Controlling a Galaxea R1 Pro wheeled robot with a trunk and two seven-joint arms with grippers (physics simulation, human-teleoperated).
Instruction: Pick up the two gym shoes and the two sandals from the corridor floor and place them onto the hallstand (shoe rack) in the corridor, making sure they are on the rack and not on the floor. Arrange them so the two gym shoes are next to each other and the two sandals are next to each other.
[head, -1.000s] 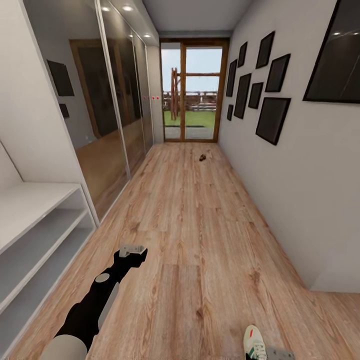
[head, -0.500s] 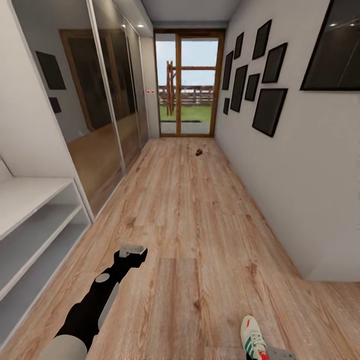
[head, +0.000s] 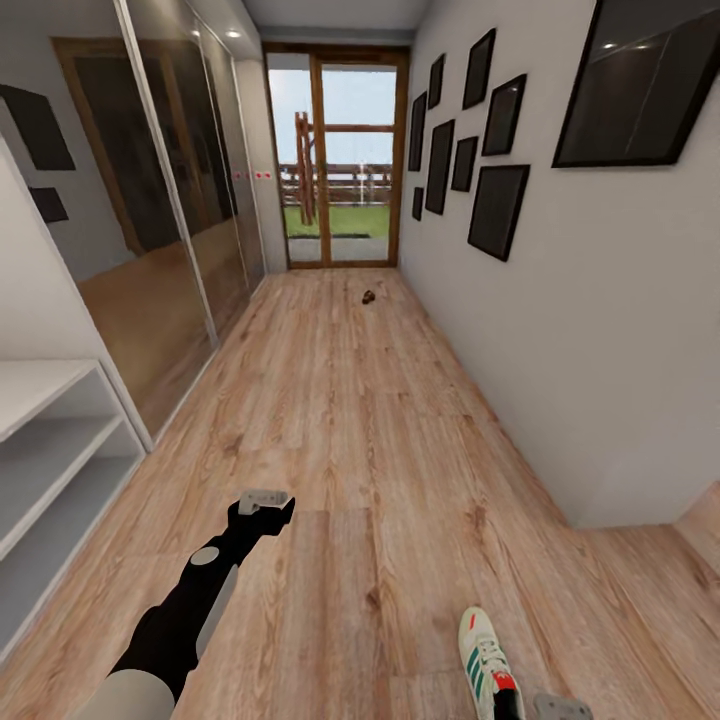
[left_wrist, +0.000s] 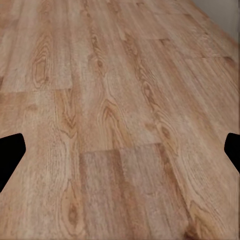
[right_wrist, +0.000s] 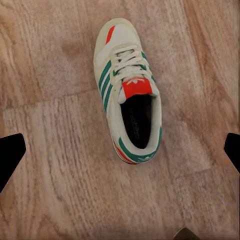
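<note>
We are lining up to pick a gym shoe (right_wrist: 128, 97) lying upright on the floor (head: 380, 420) under our right gripper (right_wrist: 120, 150), whose fingers stand wide apart and empty, so next we must lower squarely over it and close

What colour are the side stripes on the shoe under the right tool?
Teal-green, three stripes on the cream-white gym shoe, clearest in the right wrist view.
</note>
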